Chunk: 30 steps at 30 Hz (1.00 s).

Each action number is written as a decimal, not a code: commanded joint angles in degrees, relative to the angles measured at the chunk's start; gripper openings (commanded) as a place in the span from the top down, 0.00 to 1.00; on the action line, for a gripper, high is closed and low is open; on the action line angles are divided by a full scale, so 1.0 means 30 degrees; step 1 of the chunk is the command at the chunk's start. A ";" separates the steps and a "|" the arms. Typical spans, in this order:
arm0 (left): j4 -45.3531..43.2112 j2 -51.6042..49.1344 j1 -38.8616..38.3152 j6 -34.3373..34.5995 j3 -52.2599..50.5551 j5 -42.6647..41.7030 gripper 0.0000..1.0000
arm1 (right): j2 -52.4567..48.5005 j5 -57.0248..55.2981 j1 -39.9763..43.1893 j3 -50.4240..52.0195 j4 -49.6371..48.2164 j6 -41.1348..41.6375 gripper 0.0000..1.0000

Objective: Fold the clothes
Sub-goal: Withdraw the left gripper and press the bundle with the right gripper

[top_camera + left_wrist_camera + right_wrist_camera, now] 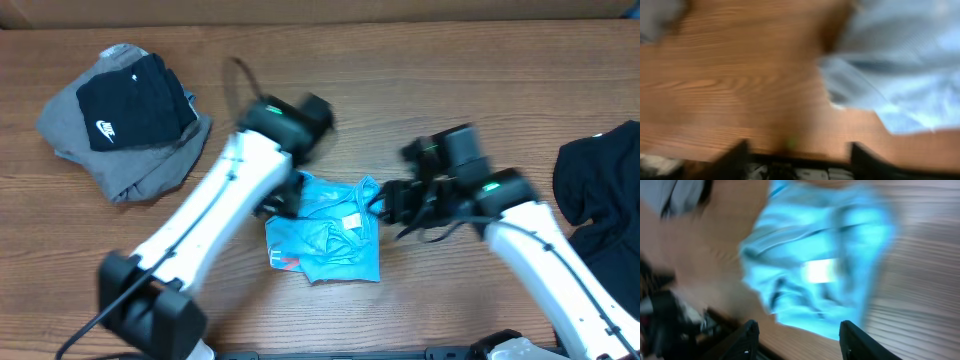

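The light blue T-shirt (325, 230) lies crumpled at the table's middle, a white label showing on it. It also shows in the left wrist view (900, 75) and the right wrist view (820, 265). My left gripper (797, 150) is open and empty over bare wood at the shirt's left edge (280, 200). My right gripper (797, 335) is open and empty just right of the shirt (395, 205). A folded grey piece (125, 160) with a black Nike-logo piece (135, 100) on top lies at the back left. A plain black garment (600, 180) lies at the right edge.
The wooden table (400, 90) runs across the whole view. The left arm (210, 220) crosses the front left and the right arm (545, 260) the front right. Both wrist views are blurred by motion.
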State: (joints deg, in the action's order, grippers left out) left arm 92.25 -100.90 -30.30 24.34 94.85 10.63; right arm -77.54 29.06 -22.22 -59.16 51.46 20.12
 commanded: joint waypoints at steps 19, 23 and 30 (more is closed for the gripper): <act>-0.0838 0.1960 0.7796 0.1151 0.0882 -0.0860 0.00 | -0.4546 -0.5654 -0.6564 -0.0933 -0.3293 0.4583 0.96; -0.1945 0.1960 0.7788 0.1129 0.0882 -0.0918 0.00 | -0.2776 -0.9151 -0.6550 -0.2412 0.0503 0.4590 0.96; -0.2426 0.1960 0.7810 0.1122 0.0882 -0.0925 0.00 | -0.0372 -1.1723 -0.6557 -0.3497 0.6186 0.4809 0.88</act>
State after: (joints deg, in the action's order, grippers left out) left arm 85.21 -95.37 -7.07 26.89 96.38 8.21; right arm -80.53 -1.96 -41.89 -68.62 67.61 34.57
